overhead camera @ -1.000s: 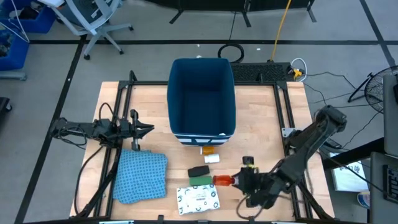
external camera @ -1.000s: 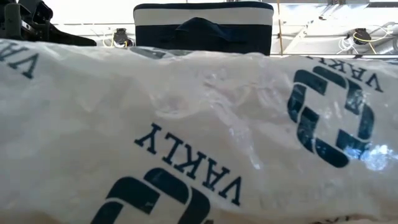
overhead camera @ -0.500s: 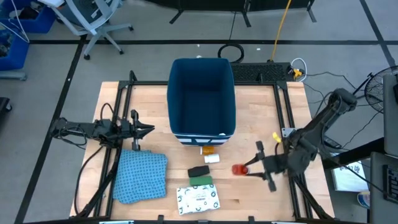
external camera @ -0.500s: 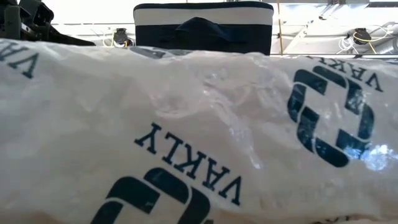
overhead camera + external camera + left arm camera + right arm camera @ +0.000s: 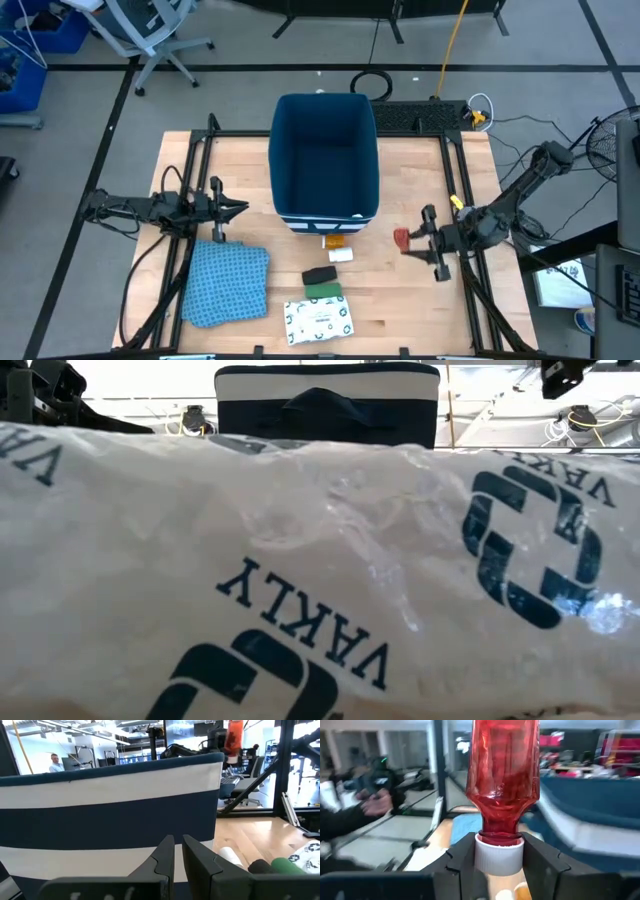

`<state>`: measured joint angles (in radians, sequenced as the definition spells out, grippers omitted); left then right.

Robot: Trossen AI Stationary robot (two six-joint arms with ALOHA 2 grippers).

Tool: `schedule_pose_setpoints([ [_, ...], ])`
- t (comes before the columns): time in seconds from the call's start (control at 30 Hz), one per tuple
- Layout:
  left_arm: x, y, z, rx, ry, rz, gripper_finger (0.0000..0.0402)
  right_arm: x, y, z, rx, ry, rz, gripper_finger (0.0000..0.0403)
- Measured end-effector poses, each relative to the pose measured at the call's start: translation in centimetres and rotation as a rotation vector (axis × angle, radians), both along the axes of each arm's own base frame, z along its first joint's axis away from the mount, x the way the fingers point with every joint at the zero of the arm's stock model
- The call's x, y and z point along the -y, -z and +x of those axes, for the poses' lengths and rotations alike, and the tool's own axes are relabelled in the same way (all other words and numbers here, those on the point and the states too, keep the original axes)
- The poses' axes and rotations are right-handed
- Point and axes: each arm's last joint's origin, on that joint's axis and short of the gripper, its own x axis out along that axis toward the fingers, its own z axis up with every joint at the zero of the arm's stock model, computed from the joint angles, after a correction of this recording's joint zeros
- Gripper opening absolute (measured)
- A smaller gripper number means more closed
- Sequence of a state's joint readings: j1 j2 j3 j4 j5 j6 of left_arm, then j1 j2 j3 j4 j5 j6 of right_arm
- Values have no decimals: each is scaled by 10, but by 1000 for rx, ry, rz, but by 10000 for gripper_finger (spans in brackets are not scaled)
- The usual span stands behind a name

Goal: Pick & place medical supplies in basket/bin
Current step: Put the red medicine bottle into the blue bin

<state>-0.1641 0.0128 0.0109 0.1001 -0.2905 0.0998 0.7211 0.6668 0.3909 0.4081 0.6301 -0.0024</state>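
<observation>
Right gripper: we see it pinching the red tube by its white cap, held above the tabletop near its right edge, just right of the bin. Left gripper, fingers nearly pressed together and holding nothing, waits at the left edge, beside the bin.

place: lab/workshop | cues: office chair, floor cables

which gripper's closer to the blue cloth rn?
Left. The left gripper waits just above the blue cloth; the right gripper, holding the red tube, is right of the bin.
</observation>
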Motion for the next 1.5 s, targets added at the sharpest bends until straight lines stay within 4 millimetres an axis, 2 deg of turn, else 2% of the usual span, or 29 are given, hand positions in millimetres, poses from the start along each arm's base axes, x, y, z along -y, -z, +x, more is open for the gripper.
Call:
schedule_pose_setpoints([
  [0.17,0,0,0,1,-1,0,42,17,-52,13,107,115,12,128],
  [0.37,0,0,0,1,0,-1,42,41,-111,46,-19,257,-83,128],
  [0.6,0,0,0,0,-1,0,42,84,-160,121,-231,324,-136,129],
  [0.8,0,1,0,-7,2,-21,42,133,-176,176,-404,289,-201,129],
  [0.9,0,1,0,-8,2,-22,42,157,-174,197,-504,299,-266,129],
  [1.0,0,2,0,-18,2,-21,42,174,-158,216,-613,295,-354,129],
  [1.1,0,3,0,-25,2,-20,42,183,-132,234,-721,306,-429,129],
  [1.27,0,3,0,-25,2,-21,42,192,-86,260,-874,275,-427,129],
  [1.5,0,3,0,-32,3,-21,42,191,-17,286,-1055,185,-428,129],
])
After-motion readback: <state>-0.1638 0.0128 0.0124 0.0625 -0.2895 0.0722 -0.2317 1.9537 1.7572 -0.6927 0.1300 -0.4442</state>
